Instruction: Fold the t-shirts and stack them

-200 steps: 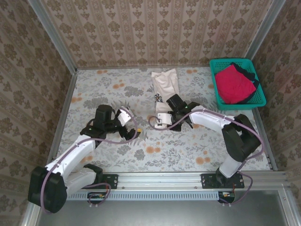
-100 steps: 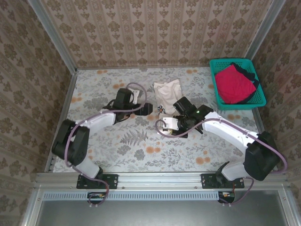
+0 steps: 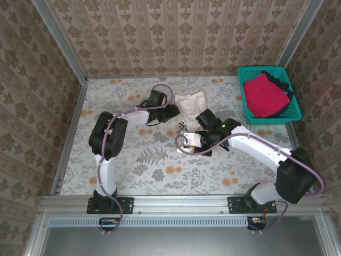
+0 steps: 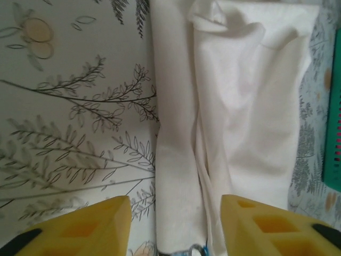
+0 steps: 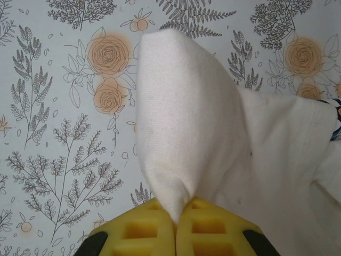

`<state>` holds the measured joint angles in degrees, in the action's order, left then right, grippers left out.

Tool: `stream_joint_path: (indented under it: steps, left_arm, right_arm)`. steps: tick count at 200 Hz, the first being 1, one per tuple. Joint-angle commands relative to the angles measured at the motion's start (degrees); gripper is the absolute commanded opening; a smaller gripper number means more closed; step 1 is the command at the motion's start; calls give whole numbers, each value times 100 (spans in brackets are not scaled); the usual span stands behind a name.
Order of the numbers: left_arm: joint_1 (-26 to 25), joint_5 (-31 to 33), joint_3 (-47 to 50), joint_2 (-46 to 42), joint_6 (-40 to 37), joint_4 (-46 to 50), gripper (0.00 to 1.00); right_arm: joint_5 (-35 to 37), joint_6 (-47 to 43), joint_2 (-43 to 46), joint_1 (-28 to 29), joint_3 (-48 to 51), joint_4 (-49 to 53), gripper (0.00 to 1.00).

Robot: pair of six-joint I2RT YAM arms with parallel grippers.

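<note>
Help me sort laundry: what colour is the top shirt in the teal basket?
The top shirt is crimson red, clearest in the top external view.

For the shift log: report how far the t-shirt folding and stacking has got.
Done: nothing stacked. In hand: the cream-white cloth t-shirt lies partly folded; the right pincer pinches a fold of it, the left pincer stands open over its edge. Left: the crimson-red cloth t-shirt and the dark cloth t-shirt lie in the teal plastic mesh basket.
</note>
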<state>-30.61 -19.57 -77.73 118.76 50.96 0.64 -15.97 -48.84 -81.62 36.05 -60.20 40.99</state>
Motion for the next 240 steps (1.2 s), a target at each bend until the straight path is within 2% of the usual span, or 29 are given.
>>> stream_joint_path:
  steps: [1,66,91,132,184,217,240]
  left_arm:
    - [-85,-144,-389,298,257,293,44]
    - [-85,-357,-699,869,399,168,22]
    - [-85,-422,-638,929,315,149,0]
    - [-99,-577,-47,684,127,94,0]
    - [-173,-947,1048,199,448,-307,0]
    - [-135,-1253,1339,133,500,-331,0]
    - [-47,-1447,1514,238,655,-709,0]
  right_arm:
    - [-273,37,-69,16,-200,101,0]
    - [-284,13,-104,16,-319,230,0]
    - [-421,8,-134,24,-487,446,0]
    - [-582,-11,-107,92,-806,993,0]
    - [-382,-307,-153,124,-1485,1455,0]
    - [-243,-638,-461,-231,-1975,1641,0]
    - [-268,-845,-776,-564,-2260,1492,0]
